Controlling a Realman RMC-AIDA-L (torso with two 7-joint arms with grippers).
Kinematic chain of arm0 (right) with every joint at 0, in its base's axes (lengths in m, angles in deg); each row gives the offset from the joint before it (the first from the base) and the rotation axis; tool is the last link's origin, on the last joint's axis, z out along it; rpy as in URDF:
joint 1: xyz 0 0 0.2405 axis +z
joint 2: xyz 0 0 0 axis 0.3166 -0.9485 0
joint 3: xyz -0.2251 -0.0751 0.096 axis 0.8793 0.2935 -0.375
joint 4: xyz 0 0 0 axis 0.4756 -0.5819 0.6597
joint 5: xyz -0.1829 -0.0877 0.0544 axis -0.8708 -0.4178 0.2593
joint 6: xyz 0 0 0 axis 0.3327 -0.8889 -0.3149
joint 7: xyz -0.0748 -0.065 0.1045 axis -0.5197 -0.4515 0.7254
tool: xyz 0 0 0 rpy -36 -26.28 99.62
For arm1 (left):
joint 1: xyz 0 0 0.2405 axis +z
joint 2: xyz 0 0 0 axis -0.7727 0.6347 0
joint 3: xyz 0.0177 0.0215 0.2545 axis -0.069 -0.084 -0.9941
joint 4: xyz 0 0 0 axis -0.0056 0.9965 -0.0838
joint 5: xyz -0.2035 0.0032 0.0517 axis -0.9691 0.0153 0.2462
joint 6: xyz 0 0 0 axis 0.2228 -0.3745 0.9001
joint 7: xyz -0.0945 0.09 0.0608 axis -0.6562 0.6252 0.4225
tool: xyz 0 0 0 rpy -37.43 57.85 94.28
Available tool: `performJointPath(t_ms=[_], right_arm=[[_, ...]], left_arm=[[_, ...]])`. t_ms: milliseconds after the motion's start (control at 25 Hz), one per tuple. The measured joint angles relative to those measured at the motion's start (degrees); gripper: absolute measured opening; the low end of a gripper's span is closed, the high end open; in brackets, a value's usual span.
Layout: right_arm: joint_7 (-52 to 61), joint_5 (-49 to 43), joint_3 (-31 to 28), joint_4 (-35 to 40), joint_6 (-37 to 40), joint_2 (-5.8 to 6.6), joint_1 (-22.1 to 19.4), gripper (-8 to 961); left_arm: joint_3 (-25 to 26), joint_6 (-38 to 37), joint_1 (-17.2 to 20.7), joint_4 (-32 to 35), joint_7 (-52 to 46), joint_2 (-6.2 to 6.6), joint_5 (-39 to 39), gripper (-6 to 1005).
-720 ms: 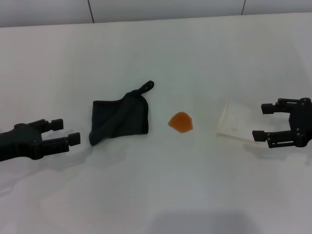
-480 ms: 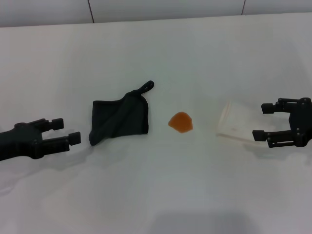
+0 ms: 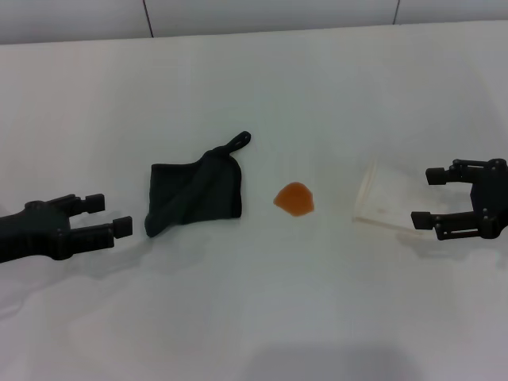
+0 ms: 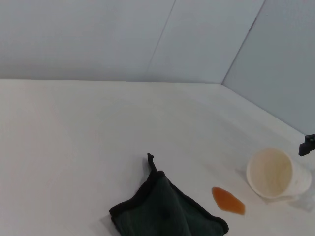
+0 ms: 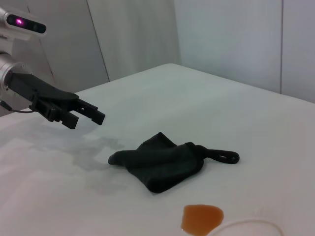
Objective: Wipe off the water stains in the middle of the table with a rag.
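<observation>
The table (image 3: 262, 87) carried the rag (image 3: 193, 194) left of centre, untouched, with the water stains (image 3: 294, 198) a small orange blot just to its right and a tipped plastic cup (image 3: 381, 198) beyond. Left gripper (image 3: 109, 215) hovered near the rag's left edge, fingers spread, empty. Right gripper (image 3: 427, 197) sat by the cup, fingers spread. Best grip looks like the rag's bunched middle, so cloth stays under the fingers for wiping.

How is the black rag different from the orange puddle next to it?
The rag is black and crumpled, with folds and a small loop at one corner; the puddle is orange, see-through and flat. The rag is much bigger than the puddle. The rag lies nearer the left gripper, while the puddle sits between the rag and the tipped-over cup. Both rest on the white table, untouched by either gripper.
</observation>
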Motion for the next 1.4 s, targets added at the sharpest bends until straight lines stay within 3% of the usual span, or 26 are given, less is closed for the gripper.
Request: performJointPath(t_ms=[240,600,880,1160,1400], right_arm=[[2.37,-0.20,0.00,2.51,0.07,0.11,0.15,846],[14.69,-6.47,3.05,15.46,1.51,0.44,1.31,847],[23.79,-17.71,11.92,22.64,3.50,0.36,5.88,847],[28.84,-20.53,13.59,29.93,10.56,0.29,11.26,846],[34.47,-25.86,20.25,30.71,8.55,0.05,14.26,845]], left_arm=[[-0.01,0.00,0.01,0.00,0.00,-0.04,0.04,865],[0.31,0.00,0.01,0.00,0.00,0.15,0.10,862],[0.33,0.00,-0.06,0.00,0.00,0.22,0.11,859],[0.29,0.00,-0.26,0.00,-0.08,0.22,0.10,857],[0.28,0.00,-0.28,0.06,-0.09,0.22,0.03,855]])
